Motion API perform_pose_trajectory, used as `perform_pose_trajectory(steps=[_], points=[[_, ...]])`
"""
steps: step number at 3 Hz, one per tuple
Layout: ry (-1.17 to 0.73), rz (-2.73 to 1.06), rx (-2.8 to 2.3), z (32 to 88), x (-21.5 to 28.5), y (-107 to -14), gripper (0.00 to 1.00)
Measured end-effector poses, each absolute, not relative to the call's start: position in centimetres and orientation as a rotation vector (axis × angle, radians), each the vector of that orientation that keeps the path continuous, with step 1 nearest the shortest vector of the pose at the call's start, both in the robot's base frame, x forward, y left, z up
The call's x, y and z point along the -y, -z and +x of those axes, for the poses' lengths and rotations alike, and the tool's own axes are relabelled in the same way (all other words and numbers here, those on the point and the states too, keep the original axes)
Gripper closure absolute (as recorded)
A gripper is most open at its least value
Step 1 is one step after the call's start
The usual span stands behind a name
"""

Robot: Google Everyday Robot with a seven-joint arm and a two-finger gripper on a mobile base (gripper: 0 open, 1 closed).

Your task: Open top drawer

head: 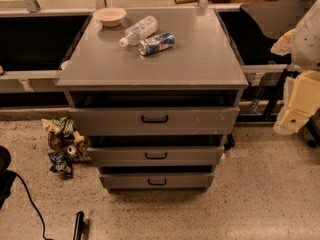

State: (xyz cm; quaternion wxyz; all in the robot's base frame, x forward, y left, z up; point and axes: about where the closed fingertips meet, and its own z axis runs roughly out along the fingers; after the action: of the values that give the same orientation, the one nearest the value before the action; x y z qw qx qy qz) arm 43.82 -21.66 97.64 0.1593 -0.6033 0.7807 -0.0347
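Top drawer centre frame, directly under cabinet top; black handle untouched. Gripper at right edge, well apart from drawer. Grip state: can't tell.

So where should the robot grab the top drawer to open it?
By the small black handle in the middle of the top drawer. Come straight from the front: the drawer face is flat, so the handle is the only part to hold. The gripper is off to the right, away from it.
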Motion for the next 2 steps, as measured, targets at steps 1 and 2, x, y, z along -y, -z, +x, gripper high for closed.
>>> perform_pose_trajectory(steps=[1,2], points=[[0.099,-1.725,-2.231,43.82,21.66,-97.63,0.00],[0.102,-1.747,-2.191,43.95,21.37,-97.04,0.00]])
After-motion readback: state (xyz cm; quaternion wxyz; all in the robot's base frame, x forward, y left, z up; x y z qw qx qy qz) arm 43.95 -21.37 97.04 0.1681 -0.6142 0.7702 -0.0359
